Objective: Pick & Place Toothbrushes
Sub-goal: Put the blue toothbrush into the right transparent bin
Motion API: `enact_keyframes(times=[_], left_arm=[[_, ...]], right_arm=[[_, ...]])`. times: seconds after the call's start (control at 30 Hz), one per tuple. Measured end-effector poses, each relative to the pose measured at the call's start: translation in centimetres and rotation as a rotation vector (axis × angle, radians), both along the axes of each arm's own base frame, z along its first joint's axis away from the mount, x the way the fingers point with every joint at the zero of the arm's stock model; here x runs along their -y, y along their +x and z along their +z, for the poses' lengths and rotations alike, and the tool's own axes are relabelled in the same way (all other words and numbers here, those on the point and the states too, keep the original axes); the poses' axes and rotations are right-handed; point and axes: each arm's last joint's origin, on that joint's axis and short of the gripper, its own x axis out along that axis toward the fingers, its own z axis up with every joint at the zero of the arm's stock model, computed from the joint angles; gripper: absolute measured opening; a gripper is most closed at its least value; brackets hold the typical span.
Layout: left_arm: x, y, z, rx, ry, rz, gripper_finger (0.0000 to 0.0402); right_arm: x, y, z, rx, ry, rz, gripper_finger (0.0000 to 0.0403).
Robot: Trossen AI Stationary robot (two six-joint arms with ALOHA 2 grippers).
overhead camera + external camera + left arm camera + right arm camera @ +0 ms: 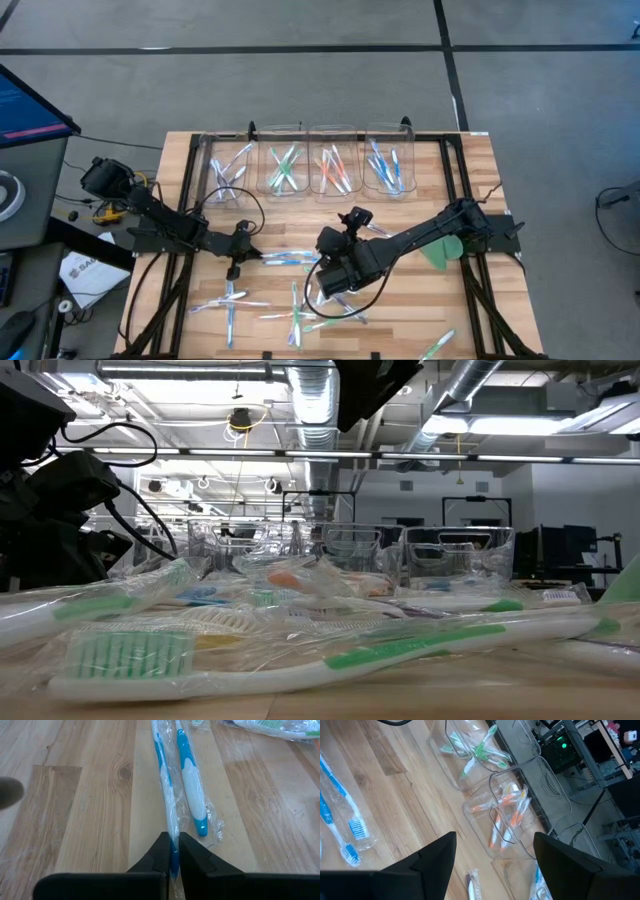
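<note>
The left gripper [171,854] is pinched shut on the tail end of a blue toothbrush [165,785] in clear wrap. The brush lies flat on the table [470,300] near its middle, its long axis running three to nine o'clock in the high view, just beside a second blue toothbrush [192,790]. The right gripper [495,865] hangs part open and empty above the table.

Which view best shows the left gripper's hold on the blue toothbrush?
The left wrist view: the left gripper is shut on a wrapped blue toothbrush lying on the table, a second one beside it. The high view shows that gripper small, its contact unclear. The low and right wrist views do not show this grip.
</note>
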Motion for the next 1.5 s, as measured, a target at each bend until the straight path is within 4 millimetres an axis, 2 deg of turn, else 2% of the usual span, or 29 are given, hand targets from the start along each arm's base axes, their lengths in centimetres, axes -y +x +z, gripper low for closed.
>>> enact_keyframes(times=[1.03,1.17,1.5], left_arm=[[0.0,0.0,0.1,0.01,0.025,-0.009,0.0011],[-0.1,0.0,0.5,0.038,0.059,-0.011,0.0011],[-0.3,0.2,3.2,0.259,0.078,0.051,0.001]], right_arm=[[-0.1,0.0,-0.1,-0.009,0.025,0.001,0.026],[0.0,0.0,-0.1,-0.009,0.025,0.002,0.026],[0.0,0.0,-0.1,-0.01,0.025,0.002,0.026]])
